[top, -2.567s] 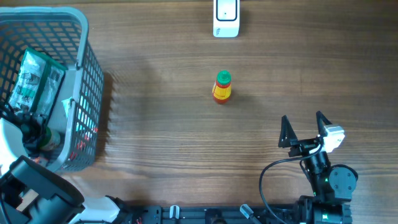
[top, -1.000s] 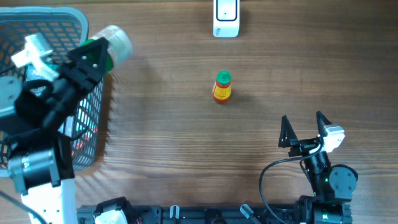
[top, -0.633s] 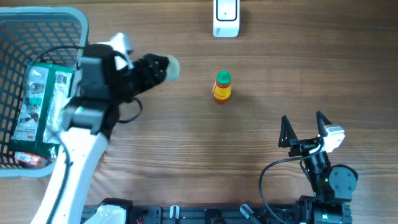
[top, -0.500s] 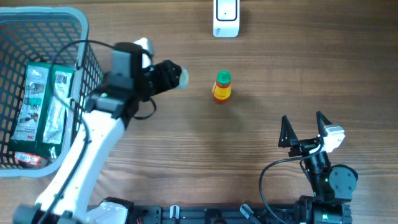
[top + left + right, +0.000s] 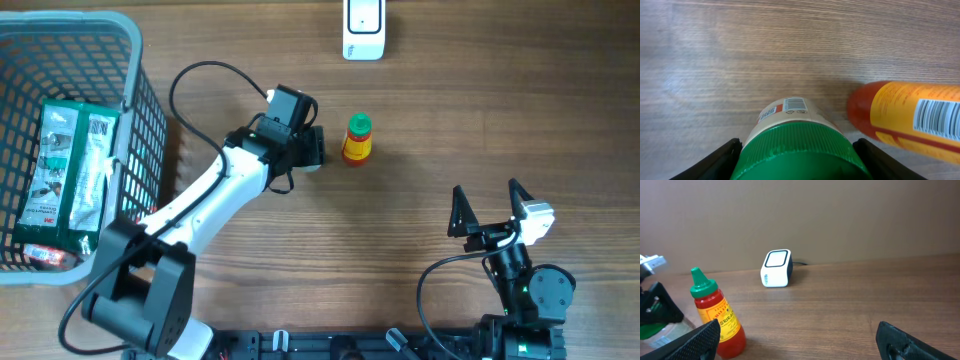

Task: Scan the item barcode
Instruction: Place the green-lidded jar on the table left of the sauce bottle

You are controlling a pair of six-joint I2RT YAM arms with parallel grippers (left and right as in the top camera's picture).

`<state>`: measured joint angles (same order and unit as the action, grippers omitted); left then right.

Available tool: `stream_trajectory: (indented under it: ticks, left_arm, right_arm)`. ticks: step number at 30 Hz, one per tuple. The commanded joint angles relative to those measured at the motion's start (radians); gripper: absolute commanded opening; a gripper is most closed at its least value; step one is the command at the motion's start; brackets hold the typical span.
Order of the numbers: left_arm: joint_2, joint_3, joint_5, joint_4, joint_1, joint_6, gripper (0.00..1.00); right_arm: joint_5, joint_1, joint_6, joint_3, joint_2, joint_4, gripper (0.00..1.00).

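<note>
The left claw (image 5: 310, 148) is clamped on a jar (image 5: 790, 116) with a green screw lid (image 5: 797, 147). In the left wrist view its two black fingers (image 5: 715, 160) press against opposite sides of that lid. The jar hangs just to the left of the red sauce bottle (image 5: 356, 140), very close to it. The views do not show whether the two touch. The jar's pale label carries a small barcode (image 5: 796, 104), which faces up toward the wrist camera. The jar's base points down at the wooden counter (image 5: 450, 100), and I cannot tell whether it rests there.

The sauce bottle stands upright on the counter. It has a green cap and a yellow-orange label with its own barcode (image 5: 935, 117), which shows in the left wrist view.

The white barcode scanner (image 5: 363, 30) sits beyond the sauce bottle near the far edge of the counter, well apart from it. From the right wrist view its window faces up and forward.

The grey wire basket (image 5: 130, 60) is well to the left of the sauce bottle. Green-printed packets (image 5: 70, 170) lie inside it.

The right claw (image 5: 487, 192) is to the right of the sauce bottle and nearer the robot's base. Its fingers are spread wide apart with nothing between them.
</note>
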<state>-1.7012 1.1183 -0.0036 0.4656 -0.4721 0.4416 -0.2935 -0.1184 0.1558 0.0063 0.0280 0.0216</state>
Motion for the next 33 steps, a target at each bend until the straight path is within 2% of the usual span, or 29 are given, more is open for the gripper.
stream_trajectory:
  ticks: [1,6,23,33]
  left_arm:
    - [-0.025,0.008,-0.021,-0.047,-0.010,-0.046,0.64]
    - [-0.055,0.008,-0.019,-0.058,-0.011,-0.095,0.65]
    - [-0.058,0.008,-0.017,-0.070,-0.043,-0.095,0.71]
    - [-0.096,0.008,-0.017,-0.095,-0.042,-0.095,0.79]
  right_arm:
    - [0.010,-0.002,0.002,-0.001,-0.003,0.002,1.00]
    - [0.010,-0.002,0.002,-0.001,-0.003,0.002,1.00]
    - [0.010,-0.002,0.002,-0.001,-0.003,0.002,1.00]
    - [0.010,-0.002,0.002,-0.001,-0.003,0.002,1.00]
